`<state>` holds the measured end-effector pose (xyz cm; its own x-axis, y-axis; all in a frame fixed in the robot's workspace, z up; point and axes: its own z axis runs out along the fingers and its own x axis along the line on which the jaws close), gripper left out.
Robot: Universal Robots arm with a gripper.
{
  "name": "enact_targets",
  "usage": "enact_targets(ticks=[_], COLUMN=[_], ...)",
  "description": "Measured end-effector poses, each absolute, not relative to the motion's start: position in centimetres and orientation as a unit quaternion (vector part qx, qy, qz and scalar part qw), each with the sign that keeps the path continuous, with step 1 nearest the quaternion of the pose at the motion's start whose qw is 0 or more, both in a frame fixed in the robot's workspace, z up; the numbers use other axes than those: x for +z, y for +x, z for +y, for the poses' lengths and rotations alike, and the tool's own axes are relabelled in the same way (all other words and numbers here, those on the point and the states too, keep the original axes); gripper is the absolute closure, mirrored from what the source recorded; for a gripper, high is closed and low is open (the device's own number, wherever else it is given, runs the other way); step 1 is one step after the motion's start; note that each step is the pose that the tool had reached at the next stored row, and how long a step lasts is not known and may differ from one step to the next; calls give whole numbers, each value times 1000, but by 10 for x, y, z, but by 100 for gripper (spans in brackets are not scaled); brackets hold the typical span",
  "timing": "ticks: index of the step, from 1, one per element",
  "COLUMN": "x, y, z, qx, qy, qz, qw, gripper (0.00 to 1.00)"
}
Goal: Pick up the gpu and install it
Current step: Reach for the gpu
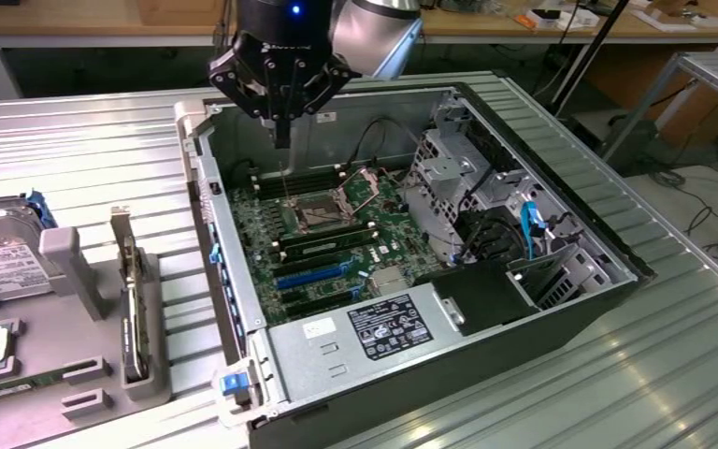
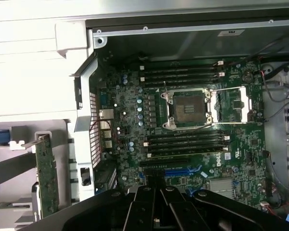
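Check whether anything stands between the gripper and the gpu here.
The gripper hangs shut over the open computer case. The gpu stands on edge in a grey holder outside it. Only the case's wall stands between them, and the gripper appears to hang higher than it.

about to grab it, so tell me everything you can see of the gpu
The gpu stands on its long edge in a slot of the grey holder, on the exterior view's left of the open case. Thin flat card: dark green board, silver metal bracket at one end. Only the holder touches it; the gripper hangs over the case, apart.
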<state>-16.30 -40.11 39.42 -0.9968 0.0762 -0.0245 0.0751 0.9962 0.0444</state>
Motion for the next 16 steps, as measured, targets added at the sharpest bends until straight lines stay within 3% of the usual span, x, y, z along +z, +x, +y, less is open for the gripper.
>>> enact_targets(ticks=[16], x=[394], y=[-181], z=[-403], qx=[22], qy=[38], qz=[999], qw=[13], gripper=[89])
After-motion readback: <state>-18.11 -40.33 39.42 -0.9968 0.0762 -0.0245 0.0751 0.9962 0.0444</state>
